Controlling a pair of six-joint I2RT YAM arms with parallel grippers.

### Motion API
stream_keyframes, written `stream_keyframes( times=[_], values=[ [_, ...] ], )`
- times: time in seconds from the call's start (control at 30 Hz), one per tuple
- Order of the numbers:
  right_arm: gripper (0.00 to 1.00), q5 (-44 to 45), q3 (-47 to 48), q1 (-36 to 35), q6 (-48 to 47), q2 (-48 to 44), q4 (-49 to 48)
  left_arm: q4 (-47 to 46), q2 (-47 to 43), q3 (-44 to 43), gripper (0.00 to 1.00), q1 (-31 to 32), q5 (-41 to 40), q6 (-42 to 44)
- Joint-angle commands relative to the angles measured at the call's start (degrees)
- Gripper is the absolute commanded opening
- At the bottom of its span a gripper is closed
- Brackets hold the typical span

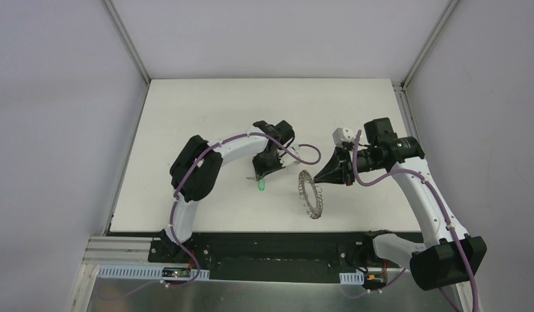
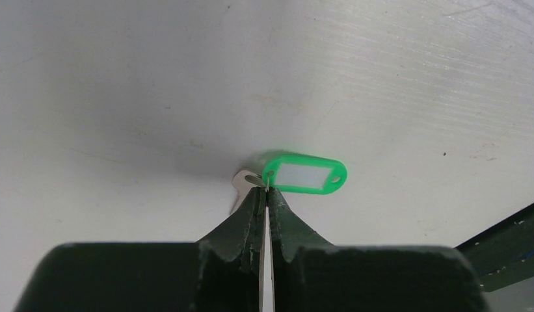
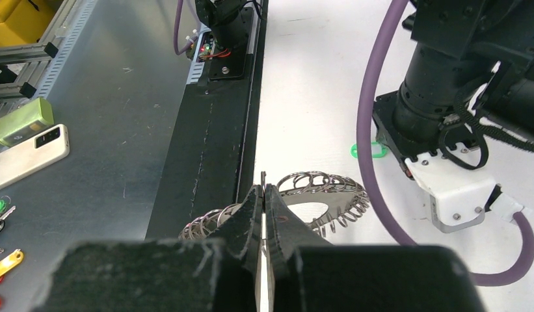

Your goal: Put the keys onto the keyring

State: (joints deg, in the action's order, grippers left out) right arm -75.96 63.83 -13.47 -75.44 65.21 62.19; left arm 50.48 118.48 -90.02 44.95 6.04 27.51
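key (image 1: pixel 261 186) on table (image 1: pixel 218 110), keyring (image 1: pixel 316 207) to its right, apart

The far half of the worktop (image 1: pixel 270 104) lay bare, with room for either arm to sweep across. Between the left pincer (image 1: pixel 259 177), shut on the key (image 1: pixel 261 186), and the keyring (image 1: pixel 313 207) ran only a narrow strip of bare surface. The keyring stood on edge in the closed right pincer (image 3: pixel 264 190), barring that side. A purple cable (image 1: pixel 318 154) looped into the gap between the two wrists. Grey walls (image 1: pixel 56 130) hemmed the worktop left and right.
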Motion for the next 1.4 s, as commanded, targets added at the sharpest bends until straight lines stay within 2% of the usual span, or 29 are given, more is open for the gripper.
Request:
stream_keyframes(
  times=[0.0,0.1,0.2,0.27,0.37,0.53,0.77,0.93,1.17,1.37],
  values=[
    [0.00,-4.10,0.63,0.44,0.48,-0.96,-0.49,2.99,-6.98,-1.86,0.01,-1.23,3.34,0.65],
    [0.00,-4.19,1.37,0.46,3.66,-0.83,-1.65,4.91,-10.25,-2.76,0.00,-2.08,6.93,1.39],
    [0.00,-3.46,2.55,0.47,15.17,-0.35,-7.93,8.09,-13.58,-4.76,0.00,-3.23,12.26,2.08],
    [0.00,-2.98,3.79,0.47,17.50,0.19,-9.01,10.92,-15.52,-6.78,0.00,-4.20,16.51,2.20],
    [0.00,-3.36,5.39,0.32,17.80,0.77,-8.90,15.06,-18.35,-9.98,0.00,-4.85,23.73,1.84],
    [0.00,-3.58,8.44,-0.52,12.69,2.09,-5.45,18.78,-22.44,-14.46,0.00,-4.88,34.05,-1.18],
    [0.00,0.29,13.37,-4.82,10.60,5.65,-4.84,23.42,-23.29,-22.89,0.00,-4.90,46.78,-7.75],
    [0.00,0.98,15.79,-7.10,10.06,7.39,-5.26,19.39,-24.59,-22.92,0.00,-4.87,54.54,-17.53],
    [0.00,-0.83,17.81,-8.66,11.27,9.40,-6.08,10.87,-25.57,-19.39,0.00,-4.95,64.71,-25.90],
    [0.00,0.02,19.27,-9.60,11.11,10.73,-5.76,5.97,-24.24,-17.62,0.00,-4.88,65.66,-30.74]
  ],
)
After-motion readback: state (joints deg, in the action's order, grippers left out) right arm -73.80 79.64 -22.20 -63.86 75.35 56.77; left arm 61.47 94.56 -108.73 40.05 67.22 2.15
